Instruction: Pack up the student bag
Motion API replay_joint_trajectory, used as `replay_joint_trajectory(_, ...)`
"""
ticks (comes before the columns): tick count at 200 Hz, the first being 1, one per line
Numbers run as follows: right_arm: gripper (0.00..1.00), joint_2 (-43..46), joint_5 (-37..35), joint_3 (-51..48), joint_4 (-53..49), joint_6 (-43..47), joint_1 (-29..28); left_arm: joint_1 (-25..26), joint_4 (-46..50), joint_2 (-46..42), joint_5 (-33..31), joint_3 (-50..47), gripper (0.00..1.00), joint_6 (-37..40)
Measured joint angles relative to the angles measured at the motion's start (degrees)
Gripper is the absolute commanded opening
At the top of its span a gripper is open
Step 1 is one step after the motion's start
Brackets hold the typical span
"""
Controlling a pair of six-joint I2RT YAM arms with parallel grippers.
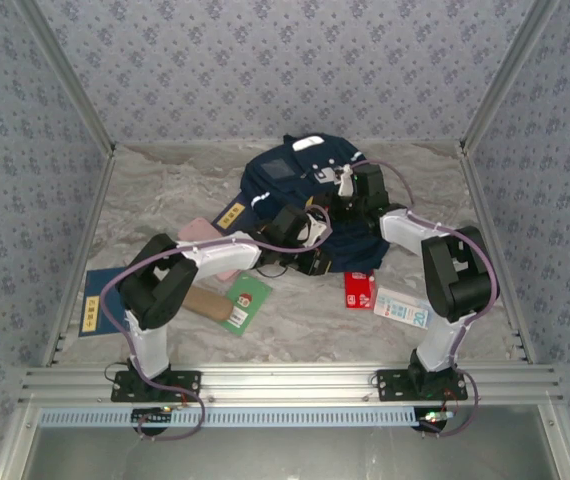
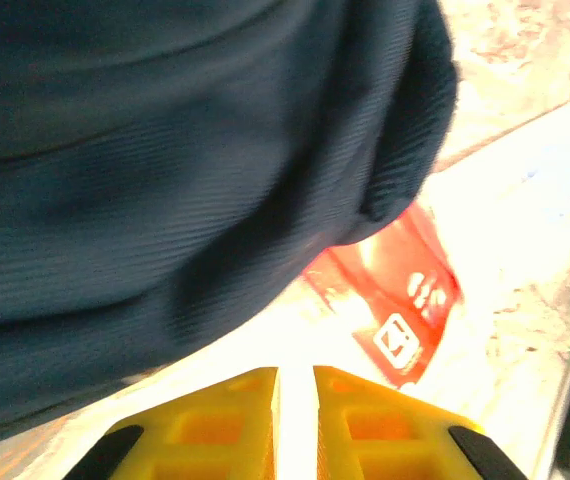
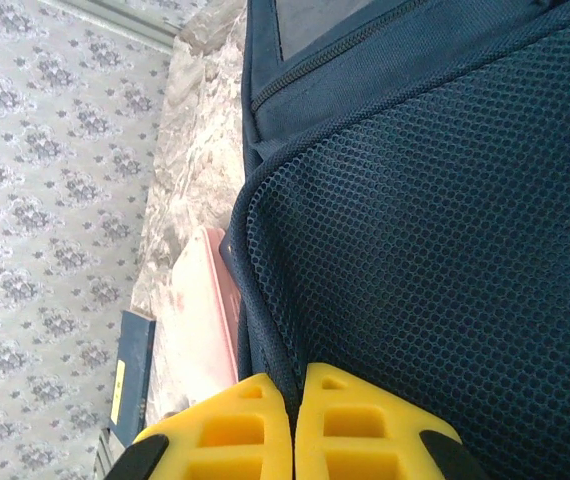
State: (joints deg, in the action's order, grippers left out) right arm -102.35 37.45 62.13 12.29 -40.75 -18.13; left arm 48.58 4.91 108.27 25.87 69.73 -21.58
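The student bag [image 1: 295, 185] is a navy backpack lying at the back middle of the table. My right gripper [image 1: 348, 205] is over the bag's right part. In the right wrist view it [image 3: 295, 378] is shut on the edge of the bag's dark mesh panel [image 3: 435, 230]. My left gripper [image 1: 305, 228] is at the bag's near edge. In the left wrist view its yellow fingers [image 2: 295, 372] stand almost together with only a thin bright slit and nothing seen between them, and the bag's fabric [image 2: 165, 150] hangs just above. A red carton [image 2: 395, 300] lies just right of the fingers.
A pink book [image 1: 200, 232] and a yellow-labelled book [image 1: 231, 215] lie left of the bag. A blue book [image 1: 95, 300], a brown object [image 1: 205, 300] and a green book [image 1: 248, 302] are near the left arm. The red carton [image 1: 359, 290] and a white carton [image 1: 402, 307] sit front right.
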Motion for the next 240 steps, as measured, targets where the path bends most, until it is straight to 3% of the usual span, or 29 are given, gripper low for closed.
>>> replay_joint_trajectory(15,0.00,0.02,-0.66,-0.90,1.97,-1.60,-0.42,0.68,-0.90,0.13,0.61,0.15,0.15,-0.55)
replay_joint_trajectory(39,0.26,0.04,-1.49,-1.97,3.39,-3.45,-0.76,1.07,-1.31,0.33,0.76,0.15,0.12,-1.01)
replay_joint_trajectory(79,0.42,4.39,-6.43,-2.64,-3.56,-1.29,-0.85,0.76,-2.64,0.33,0.76,-0.68,0.09,-1.66)
replay_joint_trajectory(138,0.44,17.75,-25.42,-3.19,-25.75,8.31,1.68,0.66,-3.30,0.33,1.64,-3.58,0.06,-2.08)
replay_joint_trajectory(172,0.77,31.21,-32.33,-8.87,-29.88,11.19,4.66,0.66,-3.23,0.26,2.03,-3.58,0.05,-2.10)
replay_joint_trajectory(202,0.74,39.41,-33.42,-16.52,-29.64,11.02,5.11,0.66,-3.19,-0.07,2.40,-3.69,0.05,-2.56)
replay_joint_trajectory(240,0.74,38.53,-30.05,-27.80,-27.34,7.80,8.98,0.66,-3.21,-1.22,3.10,-4.79,0.05,-3.61)
